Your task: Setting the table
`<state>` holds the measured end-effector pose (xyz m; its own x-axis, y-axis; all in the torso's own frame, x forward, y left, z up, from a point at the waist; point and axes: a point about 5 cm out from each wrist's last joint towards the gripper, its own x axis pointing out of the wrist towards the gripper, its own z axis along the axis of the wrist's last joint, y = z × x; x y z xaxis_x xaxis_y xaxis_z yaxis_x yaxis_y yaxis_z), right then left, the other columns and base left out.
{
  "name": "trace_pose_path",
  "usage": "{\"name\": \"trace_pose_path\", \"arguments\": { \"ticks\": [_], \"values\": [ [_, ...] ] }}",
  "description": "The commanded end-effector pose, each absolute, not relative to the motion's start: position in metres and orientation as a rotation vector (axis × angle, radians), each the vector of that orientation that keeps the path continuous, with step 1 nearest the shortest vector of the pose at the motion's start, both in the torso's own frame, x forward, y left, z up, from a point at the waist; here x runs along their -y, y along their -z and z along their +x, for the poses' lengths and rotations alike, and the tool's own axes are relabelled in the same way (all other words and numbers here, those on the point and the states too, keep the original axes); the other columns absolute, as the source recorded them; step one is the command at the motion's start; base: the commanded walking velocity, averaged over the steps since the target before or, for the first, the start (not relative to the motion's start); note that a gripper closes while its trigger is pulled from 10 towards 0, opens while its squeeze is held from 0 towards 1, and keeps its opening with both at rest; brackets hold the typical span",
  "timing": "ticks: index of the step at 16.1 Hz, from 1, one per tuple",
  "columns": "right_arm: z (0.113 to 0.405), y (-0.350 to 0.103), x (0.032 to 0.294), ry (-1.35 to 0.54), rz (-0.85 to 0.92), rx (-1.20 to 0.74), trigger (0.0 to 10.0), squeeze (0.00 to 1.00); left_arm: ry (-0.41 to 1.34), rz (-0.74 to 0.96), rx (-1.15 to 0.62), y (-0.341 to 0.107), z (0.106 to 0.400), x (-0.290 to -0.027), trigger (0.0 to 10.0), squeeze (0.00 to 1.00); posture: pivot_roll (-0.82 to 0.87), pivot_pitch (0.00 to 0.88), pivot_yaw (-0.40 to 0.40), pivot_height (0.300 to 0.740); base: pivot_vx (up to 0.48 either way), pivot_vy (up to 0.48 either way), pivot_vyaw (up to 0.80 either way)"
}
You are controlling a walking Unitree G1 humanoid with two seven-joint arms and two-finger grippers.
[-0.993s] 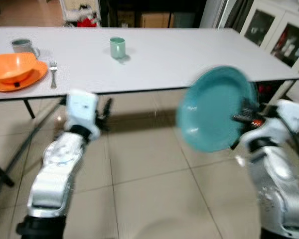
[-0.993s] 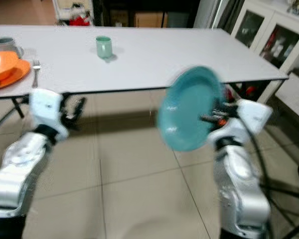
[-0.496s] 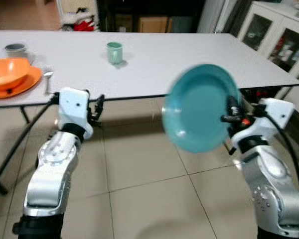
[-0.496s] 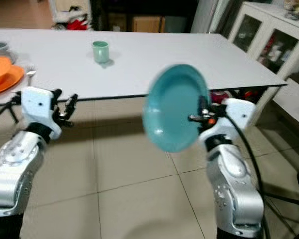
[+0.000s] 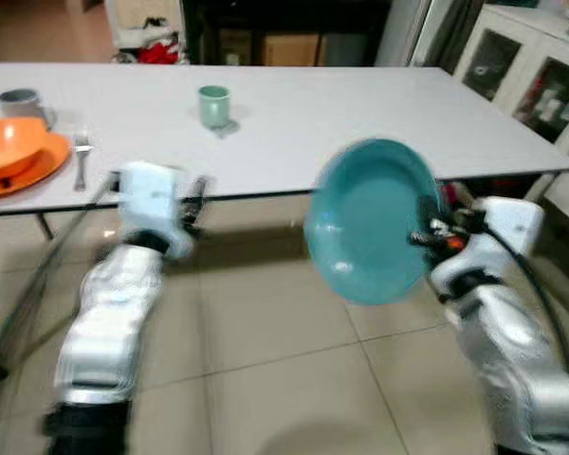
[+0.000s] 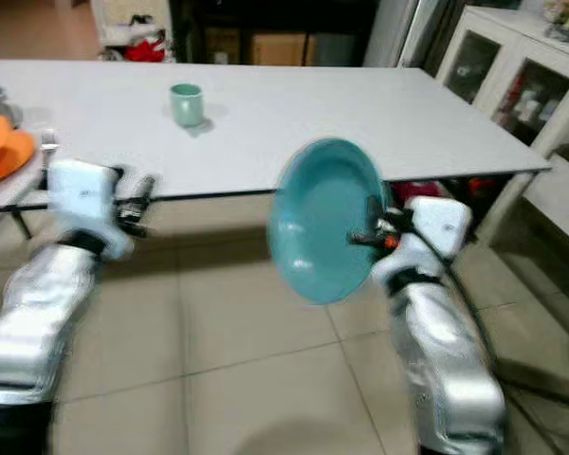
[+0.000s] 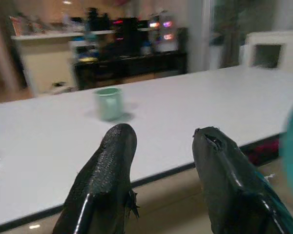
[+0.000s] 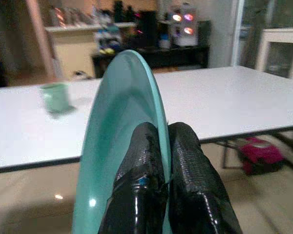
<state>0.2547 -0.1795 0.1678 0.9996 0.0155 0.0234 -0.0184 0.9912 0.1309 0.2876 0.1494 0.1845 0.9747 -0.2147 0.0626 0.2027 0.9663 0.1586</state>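
The teal plate [image 5: 375, 220] is up on its edge in the air, in front of the white surface [image 5: 341, 114] and not on it yet. The right claw [image 8: 158, 161] pinches its rim tight so it won't drop. The left claw [image 7: 161, 161] is open with nothing in it. A green cup [image 5: 213, 105] and an orange bowl [image 5: 9, 152] already sit there.

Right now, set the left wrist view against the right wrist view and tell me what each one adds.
Left wrist view: the left gripper, its two black fingers apart with nothing between them, held in front of the table edge.

Right wrist view: the right gripper pinching the rim of the teal plate, which stands on edge, and a pink thing on the floor under the table.

Both: the white table top, the green cup standing on it, and dark shelves behind.
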Motion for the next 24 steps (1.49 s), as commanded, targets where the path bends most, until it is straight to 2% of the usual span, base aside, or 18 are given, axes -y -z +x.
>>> {"name": "trace_pose_path", "arguments": {
  "ticks": [1, 24],
  "values": [
    [0.2557, -0.1803, 0.1743, -0.04, 0.128, 0.078, 10.0, 0.0, 0.184, 0.171, 0.082, -0.1862, 0.2877, -0.1574, 10.0, 0.0, 0.07, 0.0, -0.069, 0.74, 0.285, 0.0, 0.8],
    [0.2576, -0.1843, 0.1781, -0.036, 0.164, 0.085, 10.0, 0.0, 0.191, 0.16, 0.085, -0.1862, 0.2884, -0.1547, 10.0, 0.0, 0.07, 0.0, -0.078, 0.74, 0.285, 0.0, 0.03]
  ]
}}
